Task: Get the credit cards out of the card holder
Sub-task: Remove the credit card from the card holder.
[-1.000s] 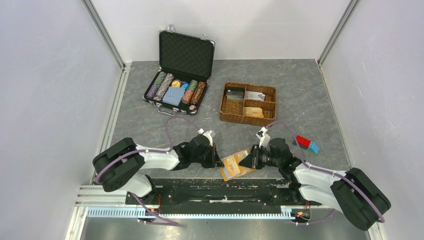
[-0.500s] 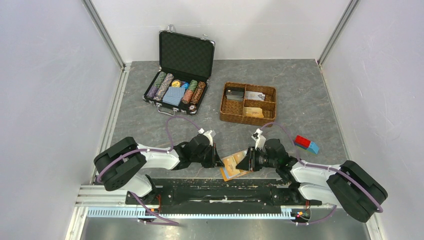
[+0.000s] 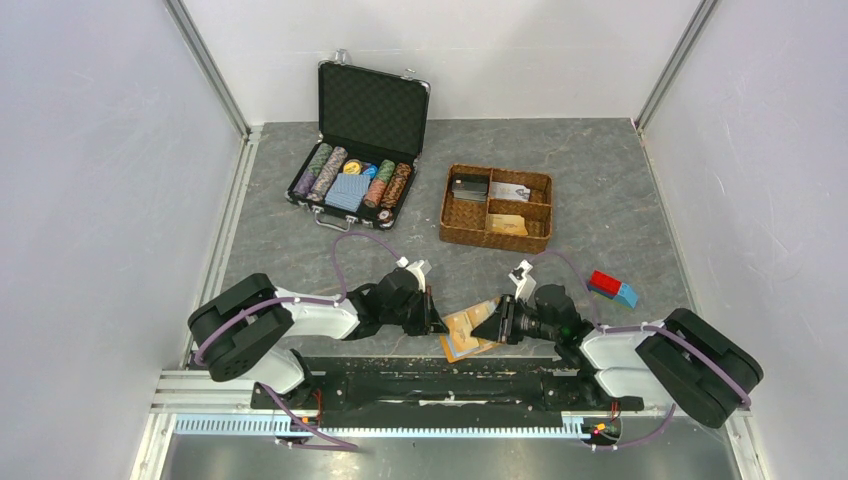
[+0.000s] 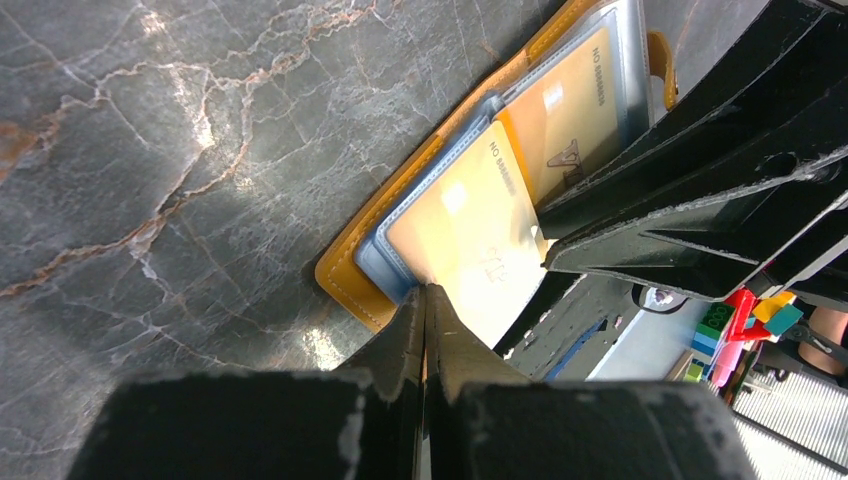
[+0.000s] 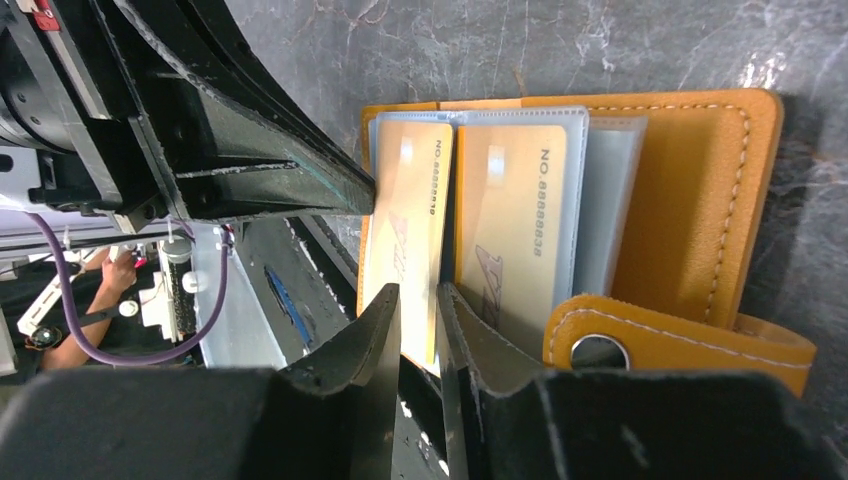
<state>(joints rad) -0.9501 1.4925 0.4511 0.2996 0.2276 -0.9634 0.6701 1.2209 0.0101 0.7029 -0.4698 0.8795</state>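
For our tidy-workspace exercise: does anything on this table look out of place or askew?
Yes. The holder lies askew, overhanging the near edge of the table, and one card seems partly slid out of it.

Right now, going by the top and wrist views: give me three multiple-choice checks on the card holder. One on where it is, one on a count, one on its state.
1. Where does the card holder lie on the table?
A. far left corner
B. against the right wall
C. near edge, between the left gripper and right gripper

2. How many credit cards show in its sleeves in the right wrist view?
A. one
B. two
C. four

3. The card holder is:
A. open, sleeves exposed
B. closed, strap snapped
C. face down, cover up

Answers:
1 C: the top view shows it between the two grippers, just ahead of the arm bases.
2 B: two orange-yellow cards sit side by side in the clear sleeves.
3 A: the inner cover and sleeves face up, and the strap lies unfastened.
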